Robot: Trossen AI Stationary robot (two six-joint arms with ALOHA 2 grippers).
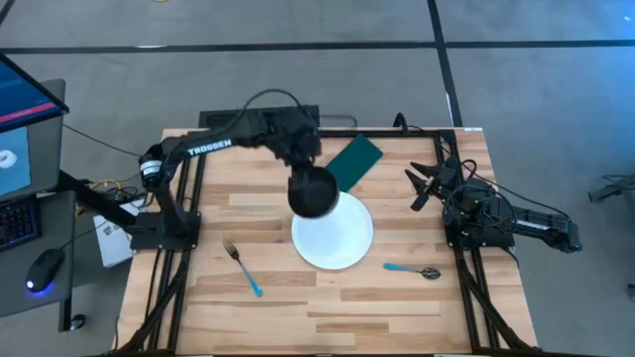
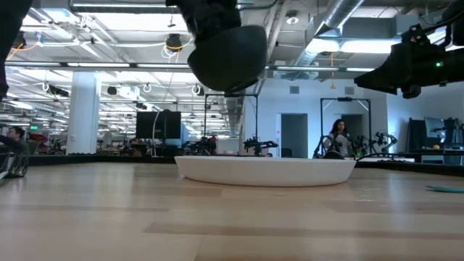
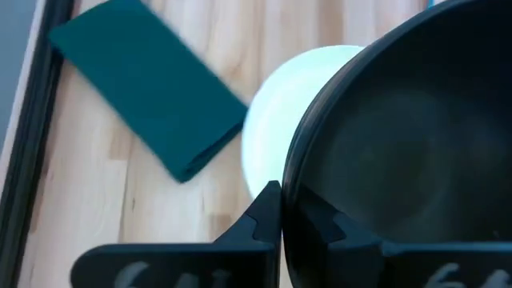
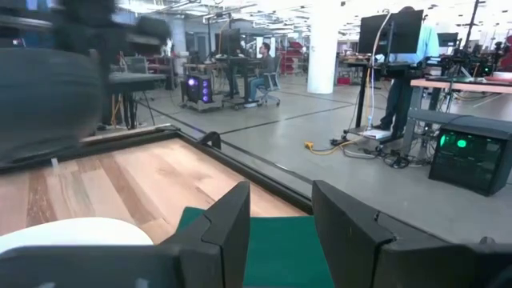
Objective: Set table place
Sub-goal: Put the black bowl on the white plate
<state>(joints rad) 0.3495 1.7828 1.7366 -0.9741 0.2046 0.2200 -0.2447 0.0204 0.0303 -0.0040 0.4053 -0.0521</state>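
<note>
The left gripper [image 1: 310, 171] is clamped on the rim of a dark bowl [image 1: 314, 191], one finger [image 3: 260, 218] outside the wall and the other inside it, as the left wrist view shows, and it carries the bowl in the air over the far-left edge of the white plate [image 1: 332, 233]; in the low view the bowl [image 2: 228, 56] hangs well clear above the plate [image 2: 265, 170]. The bowl looks rigid and smooth, probably a hard plastic or glazed ware (which one cannot be told from here), so I judge it light enough for a rim pinch but liable to swing or slip from such a narrow hold, and it should go down gently and level onto the plate's centre. The plate itself is shallow, stiff and likely breakable, lying flat near the middle of the table [image 1: 268, 312], a broad light-wood top that bears everything. Just beyond the plate lies a folded green napkin [image 1: 354, 162], soft and limp, best taken by an edge. A fork [image 1: 242, 268] with a blue handle lies left of the plate and a spoon [image 1: 413, 270] with a blue handle right of it, both thin and low, hard to get fingers under. The right gripper [image 1: 425, 184] waits at the table's right side with its fingers spread apart, holding nothing.
</note>
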